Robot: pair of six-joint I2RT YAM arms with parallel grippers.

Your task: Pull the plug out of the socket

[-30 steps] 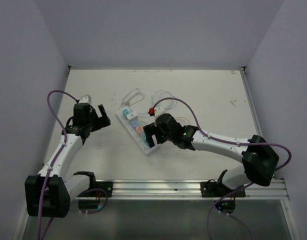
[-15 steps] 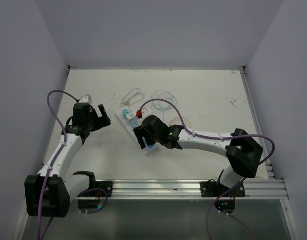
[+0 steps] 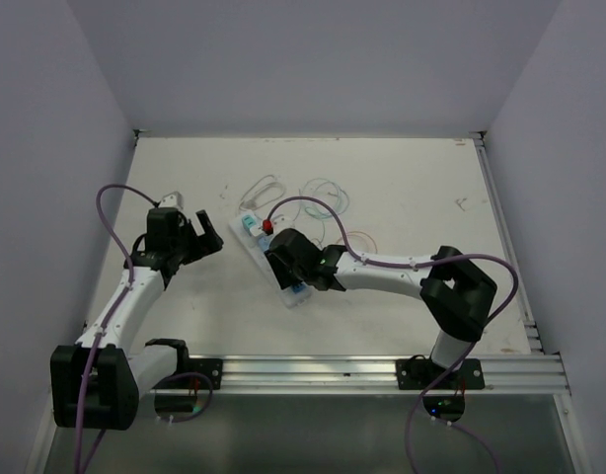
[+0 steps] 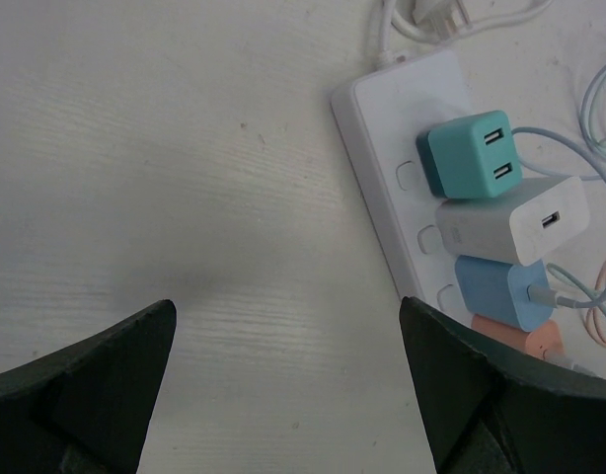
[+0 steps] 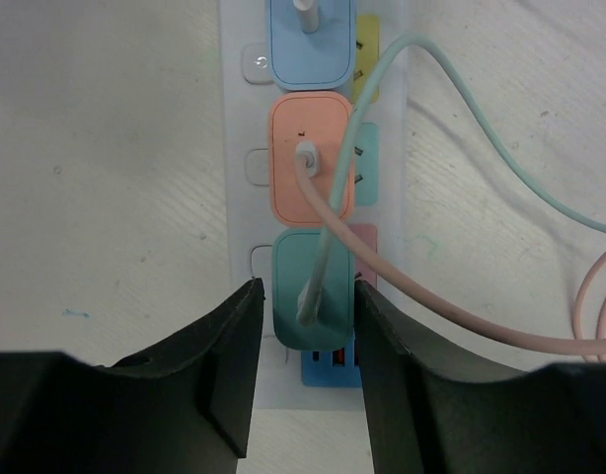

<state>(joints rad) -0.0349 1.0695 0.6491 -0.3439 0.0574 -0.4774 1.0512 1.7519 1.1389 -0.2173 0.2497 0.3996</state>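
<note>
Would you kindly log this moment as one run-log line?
right tool: straddles seated green plug on socket, contact unclear | left tool: open beside socket | step: plug not yet pulled

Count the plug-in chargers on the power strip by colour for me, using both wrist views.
Teal chargers: 2
White charger: 1
Blue charger: 1
Orange charger: 1
Total: 5 chargers on the power strip
</note>
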